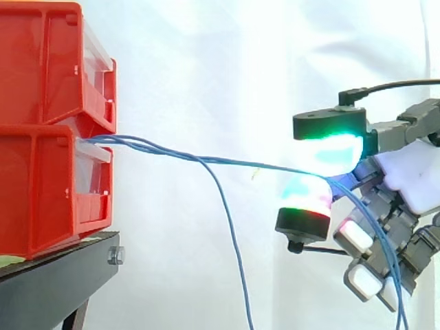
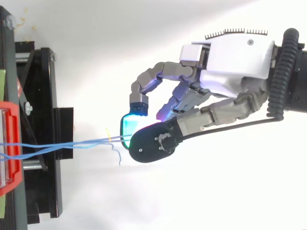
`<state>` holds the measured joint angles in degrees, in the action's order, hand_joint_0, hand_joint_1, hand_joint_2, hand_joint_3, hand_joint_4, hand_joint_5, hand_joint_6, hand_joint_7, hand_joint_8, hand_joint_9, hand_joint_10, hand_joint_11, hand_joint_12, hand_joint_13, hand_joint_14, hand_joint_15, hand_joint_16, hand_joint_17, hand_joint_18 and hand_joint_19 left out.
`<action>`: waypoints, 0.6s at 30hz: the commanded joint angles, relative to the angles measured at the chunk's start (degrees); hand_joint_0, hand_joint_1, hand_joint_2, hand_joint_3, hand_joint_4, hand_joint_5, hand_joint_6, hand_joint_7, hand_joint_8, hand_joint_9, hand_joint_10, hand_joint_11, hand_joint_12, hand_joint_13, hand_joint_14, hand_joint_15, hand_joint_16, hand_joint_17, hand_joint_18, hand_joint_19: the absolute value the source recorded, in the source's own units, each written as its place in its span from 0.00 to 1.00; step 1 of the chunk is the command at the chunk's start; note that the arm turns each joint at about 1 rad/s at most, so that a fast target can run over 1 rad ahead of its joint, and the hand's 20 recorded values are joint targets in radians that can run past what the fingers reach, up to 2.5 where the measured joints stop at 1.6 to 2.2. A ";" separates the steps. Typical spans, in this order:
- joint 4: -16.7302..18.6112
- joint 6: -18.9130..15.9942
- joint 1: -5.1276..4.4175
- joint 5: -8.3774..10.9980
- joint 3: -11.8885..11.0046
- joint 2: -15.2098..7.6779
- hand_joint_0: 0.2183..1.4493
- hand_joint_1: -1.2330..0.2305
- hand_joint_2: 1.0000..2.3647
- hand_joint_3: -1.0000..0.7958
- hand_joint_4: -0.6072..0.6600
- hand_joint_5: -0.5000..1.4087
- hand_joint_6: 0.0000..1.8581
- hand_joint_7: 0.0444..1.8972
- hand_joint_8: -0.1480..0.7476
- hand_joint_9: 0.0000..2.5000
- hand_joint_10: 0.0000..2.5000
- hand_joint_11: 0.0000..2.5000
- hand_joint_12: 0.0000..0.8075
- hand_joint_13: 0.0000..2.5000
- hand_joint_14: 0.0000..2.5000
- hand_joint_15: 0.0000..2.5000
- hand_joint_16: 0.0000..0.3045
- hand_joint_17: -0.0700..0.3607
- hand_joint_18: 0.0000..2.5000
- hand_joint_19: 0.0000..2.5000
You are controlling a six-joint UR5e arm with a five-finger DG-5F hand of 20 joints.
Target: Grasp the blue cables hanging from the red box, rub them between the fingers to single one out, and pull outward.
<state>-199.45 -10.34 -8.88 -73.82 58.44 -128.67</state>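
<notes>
Thin blue cables (image 1: pixel 172 152) run out of the lower of two stacked red boxes (image 1: pixel 48 185) and stretch rightward to my hand (image 1: pixel 412 179). The hand's glowing pads (image 1: pixel 326 155) pinch the cables about mid-height, well right of the boxes. One cable (image 1: pixel 230 240) sags away and hangs down between box and hand; others trail down past the curled fingers at the lower right. In the top view the cables (image 2: pixel 72 143) lead from the red box (image 2: pixel 12 143) at the left edge into the pinch of my hand (image 2: pixel 230 62), with a loose end curling just below.
The red boxes rest on a black stand (image 1: pixel 62 275) at the left, with a bolt on its edge. A white curtain hangs behind. From the right the arm comes in.
</notes>
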 commanded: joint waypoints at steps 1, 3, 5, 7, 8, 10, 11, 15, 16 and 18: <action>-0.06 1.81 0.00 0.08 0.00 0.00 0.31 0.42 0.01 0.41 0.51 0.21 0.48 0.60 0.47 0.43 0.01 0.22 0.44 0.35 0.01 0.20 0.14 0.39 0.30 0.20; 0.03 2.60 0.00 0.08 0.00 0.00 0.31 0.41 0.01 0.42 0.51 0.21 0.48 0.60 0.47 0.43 0.01 0.22 0.45 0.35 0.01 0.21 0.14 0.39 0.30 0.19; 0.03 3.48 0.00 0.43 0.00 0.00 0.31 0.38 0.01 0.42 0.52 0.20 0.49 0.58 0.48 0.42 0.01 0.23 0.45 0.36 0.01 0.20 0.14 0.39 0.30 0.19; 0.11 5.94 0.18 1.84 0.00 0.00 0.33 0.32 0.01 0.43 0.52 0.20 0.49 0.55 0.47 0.41 0.01 0.24 0.43 0.35 0.01 0.20 0.14 0.38 0.30 0.19; 0.11 7.35 0.26 2.63 0.00 0.09 0.34 0.31 0.01 0.43 0.52 0.19 0.49 0.55 0.47 0.40 0.01 0.24 0.42 0.34 0.01 0.20 0.14 0.38 0.30 0.19; 0.11 9.28 0.35 3.60 0.00 0.09 0.35 0.29 0.01 0.42 0.51 0.19 0.50 0.53 0.46 0.40 0.01 0.25 0.43 0.34 0.01 0.20 0.14 0.38 0.29 0.19; 0.20 10.42 0.44 4.21 -0.08 0.09 0.36 0.29 0.01 0.41 0.51 0.19 0.50 0.53 0.46 0.40 0.01 0.24 0.42 0.34 0.01 0.21 0.14 0.38 0.29 0.19; 0.29 14.64 0.53 5.44 -0.61 0.09 0.37 0.28 0.01 0.37 0.50 0.19 0.50 0.51 0.46 0.40 0.01 0.25 0.42 0.34 0.01 0.20 0.13 0.38 0.29 0.18; 0.38 15.78 0.62 5.79 -0.96 0.09 0.38 0.28 0.01 0.36 0.50 0.19 0.50 0.51 0.46 0.40 0.01 0.25 0.42 0.34 0.01 0.20 0.13 0.38 0.29 0.18; 0.82 17.10 0.62 6.15 -1.49 0.09 0.37 0.29 0.01 0.32 0.52 0.19 0.50 0.51 0.45 0.40 0.01 0.25 0.42 0.34 0.01 0.20 0.13 0.37 0.29 0.19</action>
<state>-199.05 4.19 -8.31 -68.44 57.69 -128.59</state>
